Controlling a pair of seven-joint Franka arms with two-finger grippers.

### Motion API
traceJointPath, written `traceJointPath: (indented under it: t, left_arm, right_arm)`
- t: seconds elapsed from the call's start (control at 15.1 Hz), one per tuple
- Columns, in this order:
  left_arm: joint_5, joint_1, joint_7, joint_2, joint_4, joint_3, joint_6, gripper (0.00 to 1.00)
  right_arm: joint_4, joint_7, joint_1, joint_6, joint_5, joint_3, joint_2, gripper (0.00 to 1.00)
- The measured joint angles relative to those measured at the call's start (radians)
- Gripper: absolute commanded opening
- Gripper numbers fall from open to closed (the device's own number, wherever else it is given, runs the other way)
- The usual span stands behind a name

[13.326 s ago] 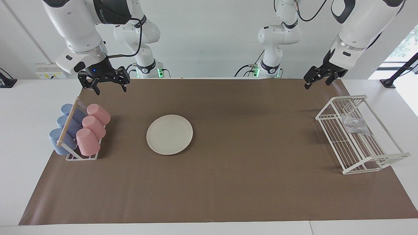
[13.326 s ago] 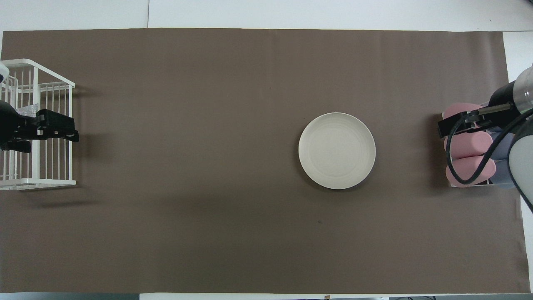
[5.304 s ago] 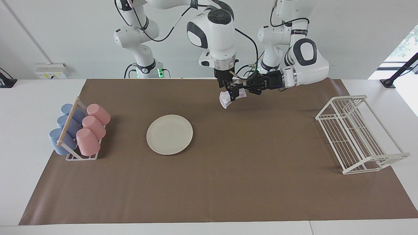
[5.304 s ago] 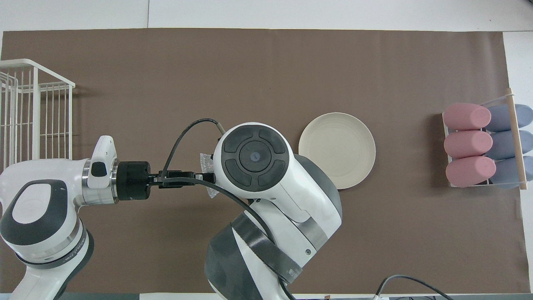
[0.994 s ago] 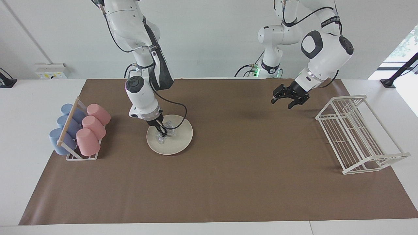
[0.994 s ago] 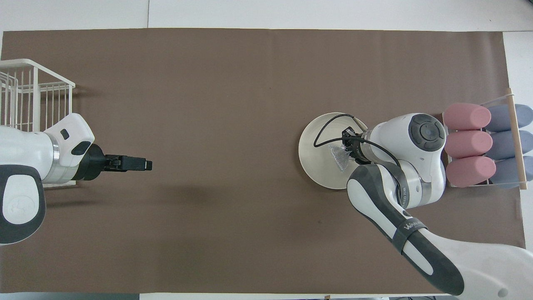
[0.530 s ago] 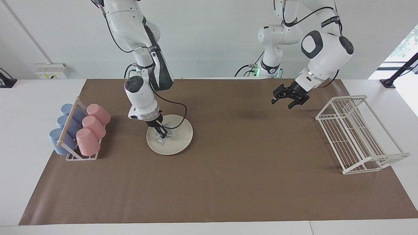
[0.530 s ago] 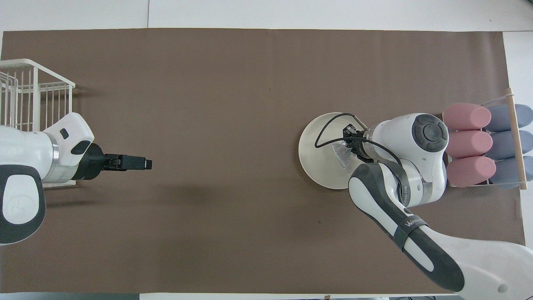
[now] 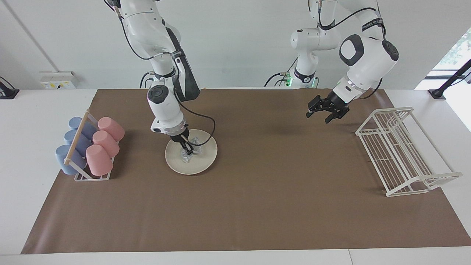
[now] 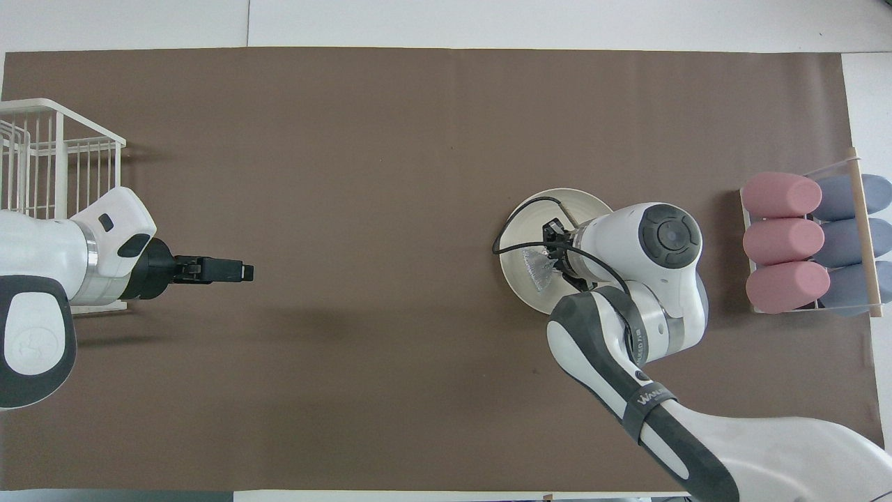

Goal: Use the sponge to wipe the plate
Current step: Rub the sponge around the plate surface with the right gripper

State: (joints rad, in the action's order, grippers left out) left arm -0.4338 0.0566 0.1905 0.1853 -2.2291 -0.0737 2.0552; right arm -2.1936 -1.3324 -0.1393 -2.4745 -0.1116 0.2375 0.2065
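Note:
The cream-white plate (image 9: 206,156) lies on the brown mat, beside the cup rack and toward the right arm's end of the table. My right gripper (image 9: 188,150) reaches down onto it, shut on the silvery sponge (image 9: 190,156), which is pressed against the plate's surface. In the overhead view the right arm covers the right part of the plate (image 10: 524,289); the sponge (image 10: 536,268) shows just ahead of the right gripper (image 10: 555,259). My left gripper (image 9: 317,118) waits open and empty in the air over the mat near the white wire rack, and it also shows from above (image 10: 244,270).
A white wire rack (image 9: 401,151) (image 10: 56,174) stands at the left arm's end of the mat. A holder with pink and blue cups (image 9: 88,147) (image 10: 808,240) lies at the right arm's end, close to the plate.
My right gripper has slid the sponge across the plate toward the left arm's end of the table. The left arm has stayed still during this slide.

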Motion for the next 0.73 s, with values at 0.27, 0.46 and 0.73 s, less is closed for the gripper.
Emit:
traceJointPath:
  t: [0.27,0.46,0.73]
  left_arm:
    - [0.0,0.0,0.0,0.0,0.0,0.0,0.001,1.0]
    - [0.0,0.0,-0.008,-0.001,0.0,0.0,0.002,1.0]
    - [0.0,0.0,-0.014,-0.001,0.0,0.0,0.009,1.0]
  right_arm:
    - [0.0,-0.022,-0.027,0.0,0.0,0.001,0.0,0.0]
    - [0.001,0.115,0.036,-0.001,-0.001,-0.002,0.0,0.0]
    - [0.003,0.315,0.123,-0.002,-0.001,-0.01,0.003,0.0]
